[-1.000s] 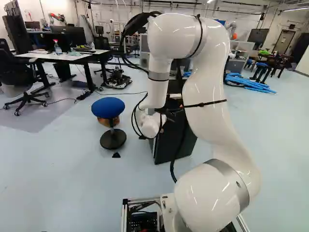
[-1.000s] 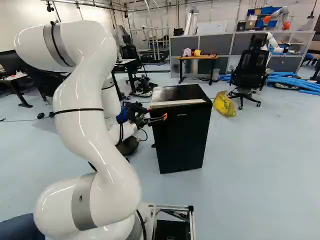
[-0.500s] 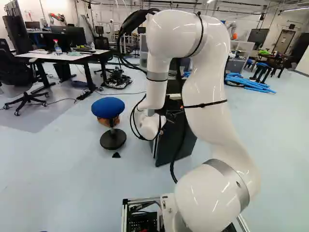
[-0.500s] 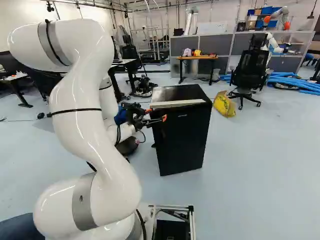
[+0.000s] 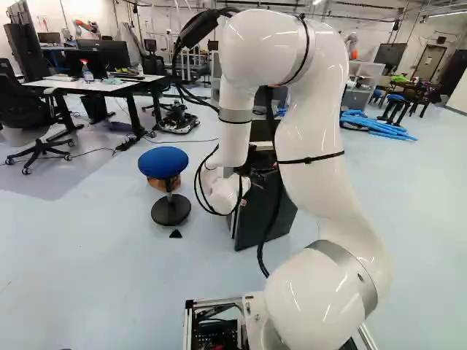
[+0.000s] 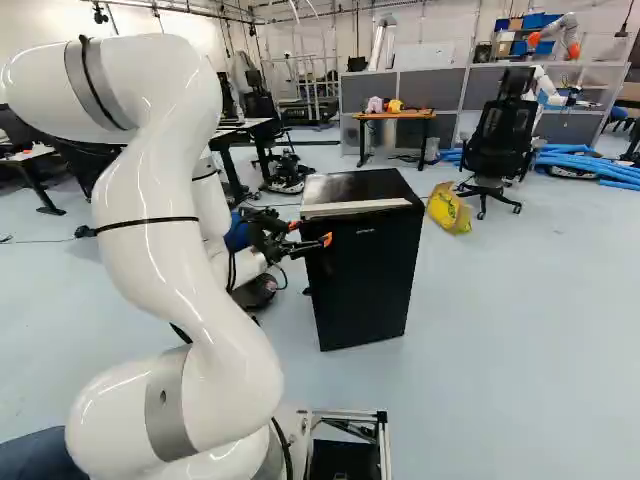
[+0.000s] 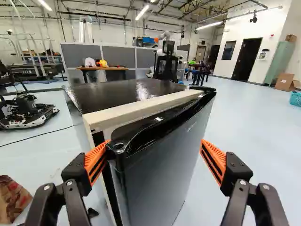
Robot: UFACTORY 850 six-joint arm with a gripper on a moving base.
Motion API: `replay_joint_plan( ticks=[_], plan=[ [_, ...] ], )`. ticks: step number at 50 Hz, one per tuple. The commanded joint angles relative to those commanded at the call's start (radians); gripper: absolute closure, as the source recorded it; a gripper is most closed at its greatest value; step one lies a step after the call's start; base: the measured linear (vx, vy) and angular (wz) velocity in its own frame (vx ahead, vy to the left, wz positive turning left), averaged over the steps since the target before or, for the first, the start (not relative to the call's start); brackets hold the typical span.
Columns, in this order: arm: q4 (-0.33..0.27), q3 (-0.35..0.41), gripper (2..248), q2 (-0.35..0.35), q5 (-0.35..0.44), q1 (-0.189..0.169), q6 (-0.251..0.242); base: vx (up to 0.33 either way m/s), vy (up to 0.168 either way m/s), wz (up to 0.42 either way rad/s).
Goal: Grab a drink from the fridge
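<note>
At the near top corner of the small black fridge (image 6: 363,270), the black two-fingered gripper with orange pads (image 6: 311,232) stands wide open, holding nothing. In the wrist view, the glossy black top edge of the fridge's grey-looking door (image 7: 162,165) runs between its fingers; one orange pad (image 7: 95,161) is right at the door's corner, though whether they touch I cannot tell, and the other pad stands apart from the door's front face. Behind that edge, a pale beige strip (image 7: 141,109) crosses the front of the shiny black top. The fridge stands on the pale blue floor ahead of the arm, its inside hidden; in the left base view the white jointed arm (image 5: 321,153) partly covers it. Left of it in that view is a stool with a round blue seat and black base (image 5: 163,162). Beyond the fridge in the right base view are a yellow bag (image 6: 449,208), a black office chair (image 6: 500,140) and a desk with a wooden top (image 6: 395,115)
</note>
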Motion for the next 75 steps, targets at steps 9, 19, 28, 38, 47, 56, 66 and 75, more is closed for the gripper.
replay_joint_plan(
  ticks=[9,19,28,38,47,56,66,75],
  plan=[
    [0.021,0.011,3,0.006,0.000,0.009,0.000,0.000,0.000,0.000],
    [0.047,0.016,3,0.009,0.000,0.013,0.000,0.000,0.000,0.000],
    [0.077,0.019,3,0.011,0.000,0.016,0.000,0.000,0.000,0.000],
    [0.112,0.023,3,0.013,0.000,0.020,0.000,0.000,0.000,0.000],
    [0.145,0.028,3,0.016,0.000,0.024,0.000,0.000,0.000,0.000],
    [0.178,0.048,3,0.026,0.000,0.034,0.000,0.000,0.000,0.000],
    [0.214,0.079,3,0.042,0.000,0.051,0.000,0.000,0.000,0.000],
    [0.249,0.109,3,0.057,0.000,0.068,0.000,0.000,0.000,0.000]
  ],
)
